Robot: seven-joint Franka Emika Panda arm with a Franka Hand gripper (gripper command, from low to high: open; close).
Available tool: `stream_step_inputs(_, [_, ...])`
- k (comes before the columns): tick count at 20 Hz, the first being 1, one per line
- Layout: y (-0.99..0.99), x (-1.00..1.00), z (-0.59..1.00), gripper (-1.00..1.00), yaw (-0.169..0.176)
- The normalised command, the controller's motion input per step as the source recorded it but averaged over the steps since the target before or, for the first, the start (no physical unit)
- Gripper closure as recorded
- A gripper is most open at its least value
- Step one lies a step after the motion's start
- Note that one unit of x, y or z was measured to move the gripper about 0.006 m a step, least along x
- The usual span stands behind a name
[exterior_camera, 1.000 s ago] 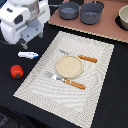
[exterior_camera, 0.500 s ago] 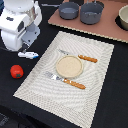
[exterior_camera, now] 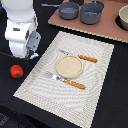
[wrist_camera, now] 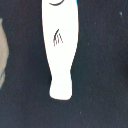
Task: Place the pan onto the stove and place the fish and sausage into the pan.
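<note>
Compared with a second ago, the white arm is sitting lower and nearer the black tabletop at the exterior view's left, its gripper (exterior_camera: pixel 29 54) now hanging just above the surface beside the placemat's (exterior_camera: pixel 95 75) edge. Nothing else is shifting. The wrist view is looking straight down on the fish (wrist_camera: pixel 61 47), a long white body with fin marks lying flat on dark cloth; in the exterior view the fish is hiding under the arm. The fingers are showing at the arm's tip in the exterior view, but I cannot tell whether they are spread or closed.

A red tomato (exterior_camera: pixel 16 71) is resting on the table near the arm, apart from it and off the placemat. The pan (exterior_camera: pixel 69 10) is already standing on the stove (exterior_camera: pixel 107 29), its thin handle pointing toward the exterior view's left, with one larger grey pot (exterior_camera: pixel 91 13) just beside it and one pale bowl (exterior_camera: pixel 123 17) at the stove's far right.

On the placemat one round tan plate (exterior_camera: pixel 68 66) is lying between two orange-handled pieces of cutlery: a fork (exterior_camera: pixel 66 80) on the near side and another (exterior_camera: pixel 80 56) on the far side.
</note>
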Motion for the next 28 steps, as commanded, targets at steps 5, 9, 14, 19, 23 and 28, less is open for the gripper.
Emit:
stream_step_inputs(5, [0.0, -0.3, -0.37, -1.0, 0.063])
stream_step_inputs(9, [0.0, -0.3, -0.37, -1.0, 0.057])
stream_step_inputs(14, [0.0, -0.3, -0.26, 1.0, 0.048])
stream_step_inputs(19, [0.0, -0.31, -0.18, 1.0, 0.038])
stream_step_inputs(23, [0.0, -0.29, -0.2, 1.0, 0.034])
stream_step_inputs(28, [0.0, -0.23, -0.23, 1.0, 0.025])
